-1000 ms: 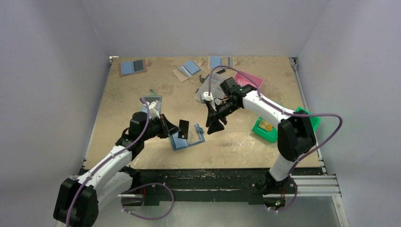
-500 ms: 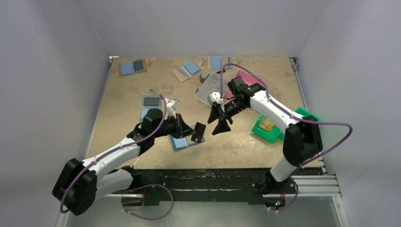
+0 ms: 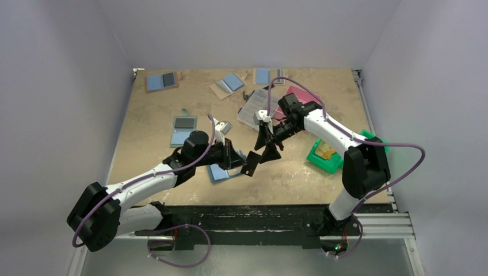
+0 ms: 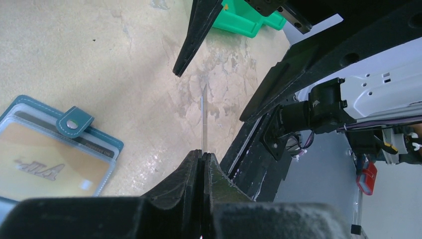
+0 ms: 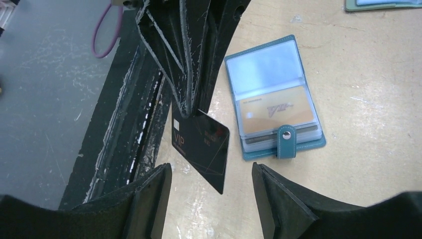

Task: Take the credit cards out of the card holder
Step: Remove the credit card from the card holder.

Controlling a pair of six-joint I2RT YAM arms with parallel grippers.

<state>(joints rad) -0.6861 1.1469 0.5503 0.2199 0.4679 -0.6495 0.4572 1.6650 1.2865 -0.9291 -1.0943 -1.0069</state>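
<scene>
1. Your left fingers (image 4: 202,158) are clamped tight on a black card (image 5: 201,147), holding it on edge above the tabletop (image 5: 378,129).
2. Your right fingers (image 3: 267,150) stand spread wide, one on either side of that card's free end; whether they touch it cannot be told.
3. The card holder (image 5: 276,94) lies open and flat on the tabletop just beside them, a gold card (image 5: 278,112) in its clear sleeve.
</scene>
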